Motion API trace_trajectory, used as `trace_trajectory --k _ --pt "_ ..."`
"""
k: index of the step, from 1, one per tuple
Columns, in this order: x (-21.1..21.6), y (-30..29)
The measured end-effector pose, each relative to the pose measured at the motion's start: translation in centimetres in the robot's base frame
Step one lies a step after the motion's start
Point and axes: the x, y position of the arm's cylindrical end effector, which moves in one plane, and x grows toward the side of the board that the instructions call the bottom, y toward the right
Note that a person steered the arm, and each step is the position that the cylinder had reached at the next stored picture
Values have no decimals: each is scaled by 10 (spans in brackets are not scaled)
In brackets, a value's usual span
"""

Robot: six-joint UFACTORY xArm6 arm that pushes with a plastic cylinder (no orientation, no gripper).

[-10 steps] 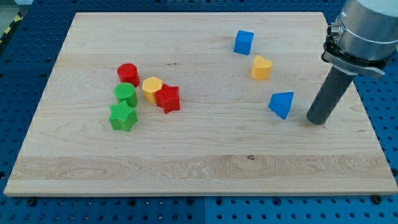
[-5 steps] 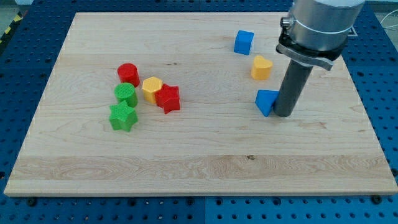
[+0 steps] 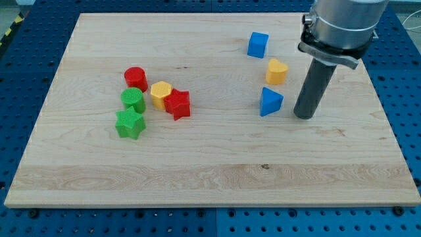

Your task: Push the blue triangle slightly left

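Claw there is none on this arm: it ends in a dark rod, so nothing can spread, press together or pinch. My tip (image 3: 304, 116) rests on the board (image 3: 210, 178) in the right part of the frame. It sits just to the right of the blue triangle (image 3: 270, 102), with a thin strip of bare wood between them. They are not touching.

That triangle lies right of the middle of the frame, its point facing toward my tip. Just above it is a yellow block (image 3: 277, 71) with a rounded, heart-like shape. Higher up, near the top of the frame, is a blue cube (image 3: 258, 45).

Far away in the left half of the frame, 5 blocks sit in a tight bunch. They are a red round block (image 3: 135, 78), a green round block (image 3: 133, 100), a green star (image 3: 129, 124), a yellow block with flat sides (image 3: 160, 93), and a red star (image 3: 177, 104) touching that yellow one.

How far along is the job? I think the push may be mostly done. The triangle sits left of my tip and the gap says I am not pushing on it right now. The job asks for only a small move left, and I cannot tell from 1 picture if it has gone far enough. If more is needed, my tip is on the correct side for 1 more small nudge toward the left. Nothing stands close on the triangle's left, so the way is clear.
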Motion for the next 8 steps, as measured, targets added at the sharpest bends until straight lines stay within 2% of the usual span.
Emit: trace_trajectory --k 2,8 --pt "-18 -12" --pt "-4 -83"
